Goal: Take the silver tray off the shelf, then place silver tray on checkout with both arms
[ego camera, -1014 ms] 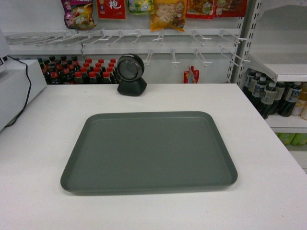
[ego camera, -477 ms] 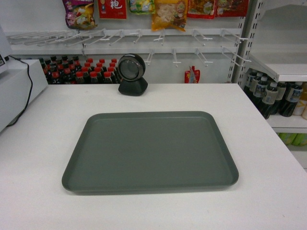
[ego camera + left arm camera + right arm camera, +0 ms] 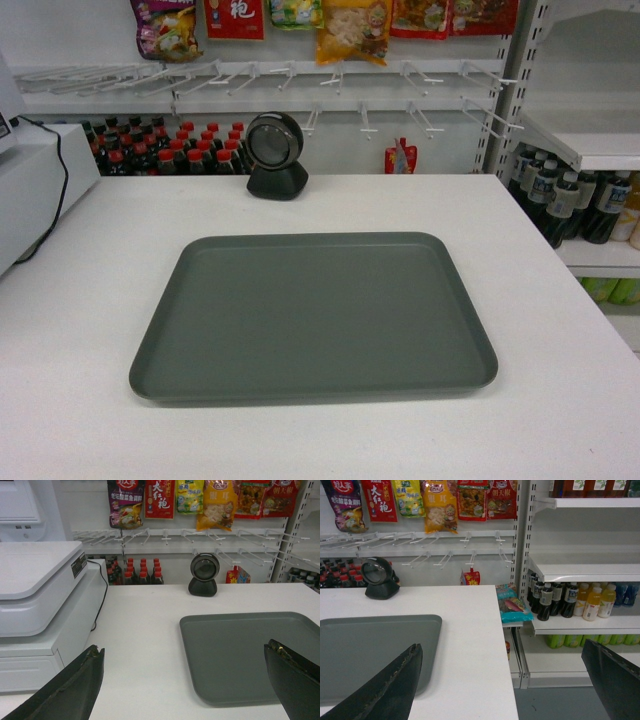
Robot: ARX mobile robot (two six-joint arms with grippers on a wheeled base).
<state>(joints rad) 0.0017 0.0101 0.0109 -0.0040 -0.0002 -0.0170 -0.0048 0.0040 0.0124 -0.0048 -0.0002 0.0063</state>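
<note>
Both claws have opened since a second ago; the head view has slid a trace sideways, while the grey-green tray [image 3: 313, 317] lies where it did on the white worktop. The left claw [image 3: 186, 682], seen only from its own wrist camera, hangs with its two dark fingers spread wide and nothing between them, drawn back above the near edge of the checkout [image 3: 145, 630]; the right claw [image 3: 502, 685] is likewise spread and empty, held off the worktop's near right corner. From the left claw the tray lies ahead and to the right, its left rim running between the two fingers; from the right claw it lies ahead and to the left. Its long axis runs across the robot, side to side, and neither arm looks clearly nearer. The tray sits flat, well short of the round black scanner [image 3: 275, 155] at the far edge, so the placing step appears done and the arms look clear to retire. The shelf [image 3: 585, 570] stands to the right with bottled drinks [image 3: 570, 600] below; a white register [image 3: 40, 585] occupies the left. Neither claw shows in the head view, only fingertips appear in the wrist views, and each wrist frame cuts the tray off.
</note>
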